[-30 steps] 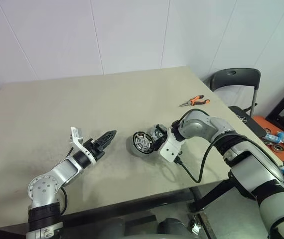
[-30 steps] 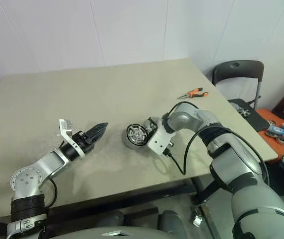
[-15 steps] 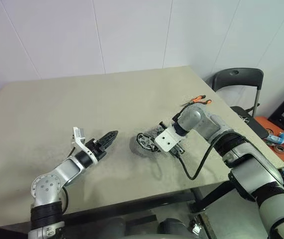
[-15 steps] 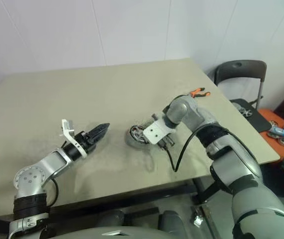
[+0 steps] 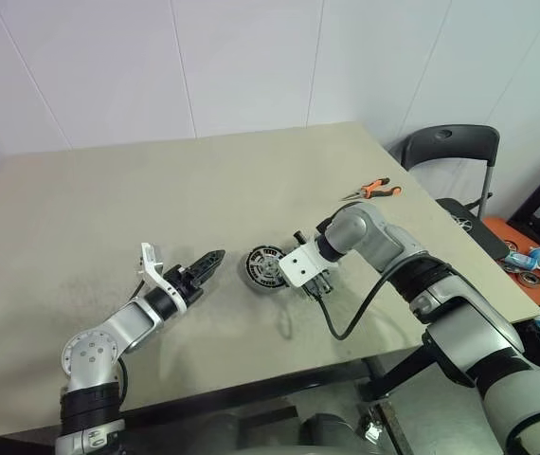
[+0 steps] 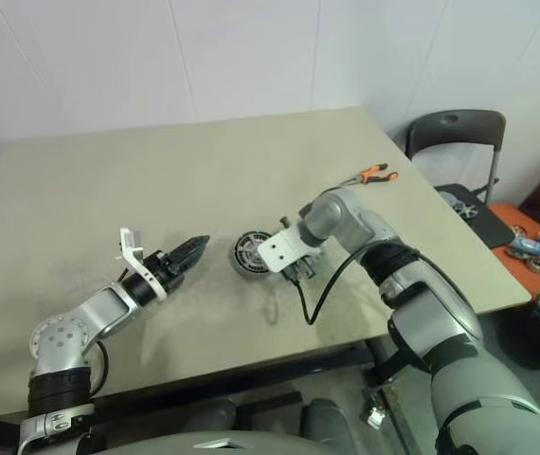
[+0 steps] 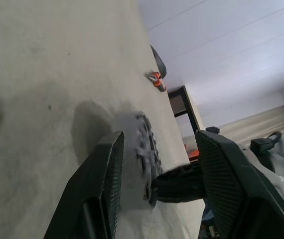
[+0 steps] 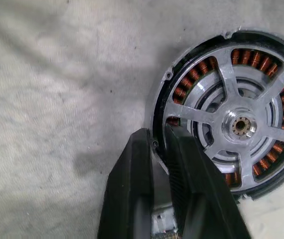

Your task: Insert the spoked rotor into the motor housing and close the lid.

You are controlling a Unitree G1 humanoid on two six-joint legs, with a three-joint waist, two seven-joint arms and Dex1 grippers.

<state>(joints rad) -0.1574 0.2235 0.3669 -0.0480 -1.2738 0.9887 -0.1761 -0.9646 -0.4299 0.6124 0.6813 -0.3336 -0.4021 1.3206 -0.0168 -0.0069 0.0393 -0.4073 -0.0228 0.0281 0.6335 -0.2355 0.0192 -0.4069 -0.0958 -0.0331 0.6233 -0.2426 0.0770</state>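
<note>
White walls back a beige bench (image 5: 156,190) carrying orange pliers (image 5: 372,191). Head views: motor housing (image 5: 262,272) mid-bench; left end effector (image 5: 208,263) away from it, open. Left wrist view: jaws apart, empty. Right wrist view: right end effector (image 8: 157,149) nearly closed, pinching the housing's rim; spoked rotor (image 8: 241,119) lies inside. Housing appears heavy, rigid metal; grasp by the rim.

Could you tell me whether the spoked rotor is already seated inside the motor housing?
It appears in: the spoked rotor lies within the motor housing rim, with copper windings showing between its spokes. No lid covers it.
</note>
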